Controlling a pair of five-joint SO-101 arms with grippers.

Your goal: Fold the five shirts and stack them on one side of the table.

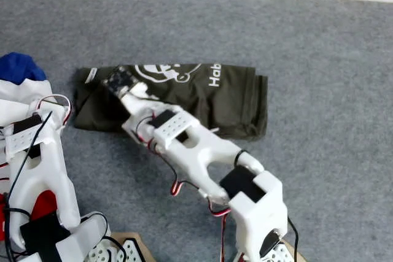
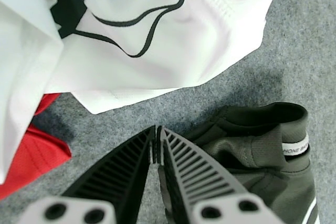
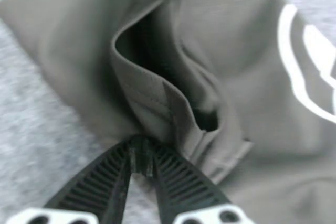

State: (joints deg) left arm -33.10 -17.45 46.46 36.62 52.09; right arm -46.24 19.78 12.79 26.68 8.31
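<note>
My left gripper [image 2: 157, 136] hangs clenched on nothing over the grey tabletop [image 2: 307, 45], just beside the white shirt [image 2: 157, 40]; my right gripper [image 3: 140, 149] pinches a fold of the dark shirt [image 3: 231, 40], lying folded farther out

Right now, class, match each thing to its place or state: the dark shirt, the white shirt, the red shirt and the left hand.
Things
1 dark shirt
2 white shirt
3 red shirt
4 left hand

Places and states
A shut, holding nothing
B partly under another shirt
C bears a black line print
D folded, pinched by the right hand

Pairs: 1-D, 2-C, 3-B, 4-A
</note>
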